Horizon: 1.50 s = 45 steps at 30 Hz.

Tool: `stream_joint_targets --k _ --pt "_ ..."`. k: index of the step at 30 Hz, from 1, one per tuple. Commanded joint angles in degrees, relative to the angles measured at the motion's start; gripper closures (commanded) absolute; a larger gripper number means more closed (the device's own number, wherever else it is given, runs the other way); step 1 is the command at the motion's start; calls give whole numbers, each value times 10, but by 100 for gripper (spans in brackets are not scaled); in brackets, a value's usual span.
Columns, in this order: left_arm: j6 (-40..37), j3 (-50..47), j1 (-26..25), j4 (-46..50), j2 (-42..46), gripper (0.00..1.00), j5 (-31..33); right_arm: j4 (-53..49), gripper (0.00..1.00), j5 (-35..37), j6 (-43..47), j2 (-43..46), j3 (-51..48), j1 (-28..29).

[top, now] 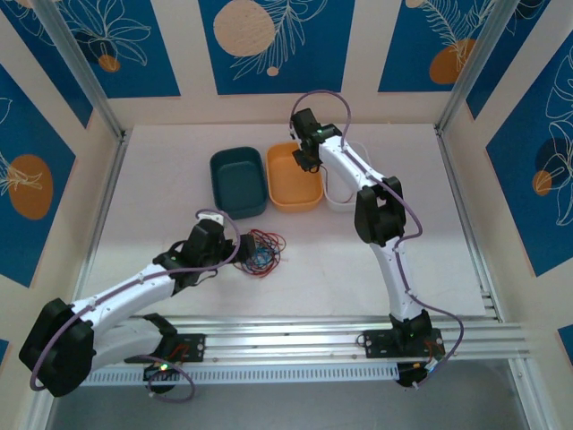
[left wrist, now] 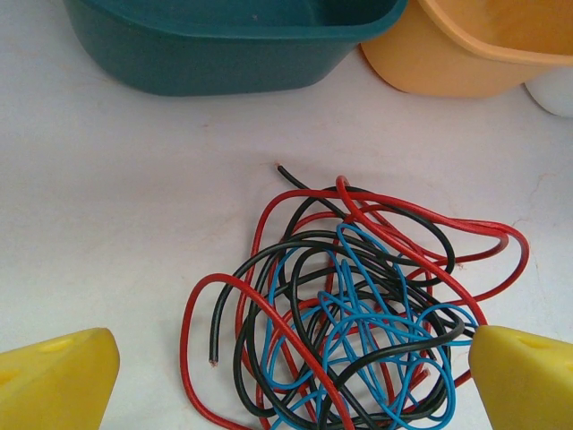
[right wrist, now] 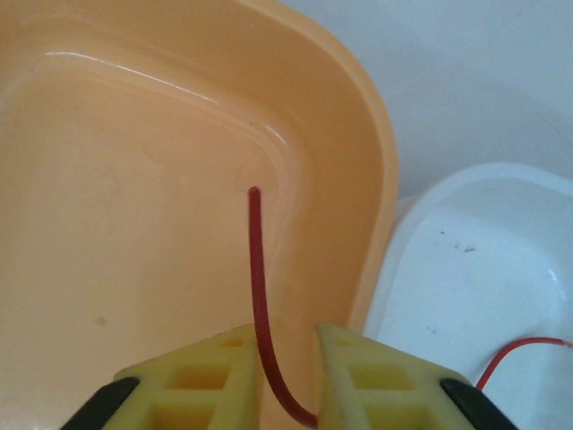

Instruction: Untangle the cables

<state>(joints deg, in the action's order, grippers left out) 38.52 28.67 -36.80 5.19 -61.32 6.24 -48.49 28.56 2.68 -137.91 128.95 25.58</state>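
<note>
Left pincer (left wrist: pixel 286 376) gapes wide; right pincer (right wrist: pixel 288 376), reaching far, stands narrowly parted.

We see glossy, smooth plastic in the orange bin (right wrist: pixel 134 224), its wall catching bright highlights. The white bin (right wrist: pixel 466 269) is smooth plastic too, flecked with dark specks. The teal bin (left wrist: pixel 224 54) looks duller. The cables (left wrist: pixel 358 296) wear slick, faintly shiny sheaths. The counter (left wrist: pixel 116 224) is matt white and lightly scuffed. The right tool (right wrist: pixel 286 354) has matt yellow moulded fingers (right wrist: pixel 215 381). The near rails (top: pixel 340 333) are brushed metal.
</note>
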Motion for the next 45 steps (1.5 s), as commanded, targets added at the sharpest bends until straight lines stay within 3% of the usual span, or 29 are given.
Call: stream_joint_targets --k 1,6,15,23,33,45 --pt "-7 4 -3 -8 2 0 1 -10 87 4 -3 21 18 -3" --pt "-7 1 -4 -8 1 0 0 -10 100 17 -16 46 12 -9" --pt "-9 -2 -4 -11 1 0 -1 -26 100 39 -108 124 -54 -45" --pt "-11 0 -3 -11 -4 0 -6 -153 100 7 -233 146 -74 -106" --pt "-15 10 -3 -14 -24 0 -16 -133 100 1 -225 125 -162 -119" --pt "-12 8 -4 -15 -27 0 -22 -117 100 27 -196 11 -114 -108"
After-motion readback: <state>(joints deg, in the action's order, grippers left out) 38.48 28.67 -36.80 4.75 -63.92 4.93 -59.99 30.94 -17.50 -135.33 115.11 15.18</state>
